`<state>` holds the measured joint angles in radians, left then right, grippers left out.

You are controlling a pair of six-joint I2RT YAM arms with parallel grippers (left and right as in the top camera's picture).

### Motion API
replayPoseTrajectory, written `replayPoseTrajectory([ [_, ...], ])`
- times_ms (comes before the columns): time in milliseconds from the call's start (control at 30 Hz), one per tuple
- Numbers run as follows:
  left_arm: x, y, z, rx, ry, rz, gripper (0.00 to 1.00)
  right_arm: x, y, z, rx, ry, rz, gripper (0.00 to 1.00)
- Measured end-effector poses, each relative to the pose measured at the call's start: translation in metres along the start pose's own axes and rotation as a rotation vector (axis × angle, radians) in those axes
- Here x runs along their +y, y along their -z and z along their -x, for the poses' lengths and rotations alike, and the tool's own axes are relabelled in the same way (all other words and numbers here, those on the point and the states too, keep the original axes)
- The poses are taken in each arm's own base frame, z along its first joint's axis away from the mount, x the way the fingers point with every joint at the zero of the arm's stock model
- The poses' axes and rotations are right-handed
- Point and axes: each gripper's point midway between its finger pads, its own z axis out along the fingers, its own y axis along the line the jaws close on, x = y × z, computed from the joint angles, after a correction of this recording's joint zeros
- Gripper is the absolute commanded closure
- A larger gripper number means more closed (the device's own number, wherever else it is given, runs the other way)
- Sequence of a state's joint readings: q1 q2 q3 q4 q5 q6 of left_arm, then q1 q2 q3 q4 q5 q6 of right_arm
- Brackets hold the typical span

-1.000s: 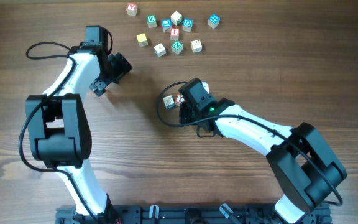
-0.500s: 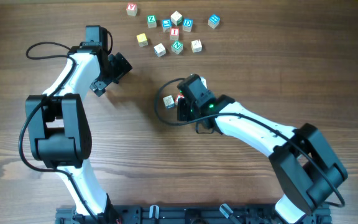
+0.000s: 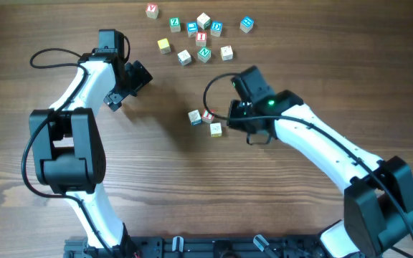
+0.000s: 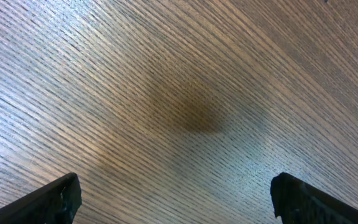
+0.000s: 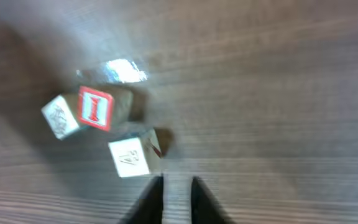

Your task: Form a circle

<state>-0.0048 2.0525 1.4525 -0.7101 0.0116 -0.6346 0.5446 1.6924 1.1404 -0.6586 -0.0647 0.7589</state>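
The circle's cubes lie as a tight cluster of three at mid-table: a cream cube (image 3: 194,117), a red-faced "I" cube (image 3: 208,115) and a white cube (image 3: 216,129) just below them. The right wrist view, which is blurred, shows the same red cube (image 5: 95,107), cream cube (image 5: 59,116) and white cube (image 5: 129,157). My right gripper (image 3: 230,120) (image 5: 174,196) is shut and holds nothing, just right of the white cube and clear of it. My left gripper (image 3: 129,90) (image 4: 176,205) hangs wide open over bare wood, far to the left.
Several loose letter cubes (image 3: 202,36) with green, blue and red letters are scattered at the far edge, with a yellow one (image 3: 164,46) at their left. A black cable (image 3: 217,82) loops from the right wrist above the cluster.
My right arm has pulled back to the right, off the cluster, and its jaws have shut. The three cubes now lie uncovered. The left arm has not moved.
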Motion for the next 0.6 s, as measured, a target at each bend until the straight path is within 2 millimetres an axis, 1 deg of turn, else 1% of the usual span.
replayPoseTrajectory([
  [67, 0.000, 0.000, 0.000, 0.000, 0.000, 0.000, 0.00, -0.006, -0.009, -0.012, 0.026, -0.045, -0.008, 0.96],
  [167, 0.000, 0.000, 0.000, 0.000, 0.000, 0.000, 0.00, -0.013, -0.024, -0.022, 0.023, -0.111, 0.007, 0.96],
  [233, 0.000, 0.000, 0.000, 0.000, 0.000, 0.000, 0.00, -0.013, -0.034, -0.021, -0.005, -0.138, 0.037, 0.96],
  [333, 0.000, 0.000, 0.000, 0.000, 0.000, 0.000, 0.00, -0.014, -0.042, -0.022, -0.024, -0.151, 0.065, 0.95],
  [433, 0.000, 0.000, 0.000, 0.000, 0.000, 0.000, 0.00, -0.014, -0.043, -0.022, -0.032, -0.160, 0.074, 0.95],
  [600, 0.000, 0.000, 0.000, 0.000, 0.000, 0.000, 0.00, -0.008, -0.045, -0.015, -0.056, -0.161, 0.101, 0.96],
])
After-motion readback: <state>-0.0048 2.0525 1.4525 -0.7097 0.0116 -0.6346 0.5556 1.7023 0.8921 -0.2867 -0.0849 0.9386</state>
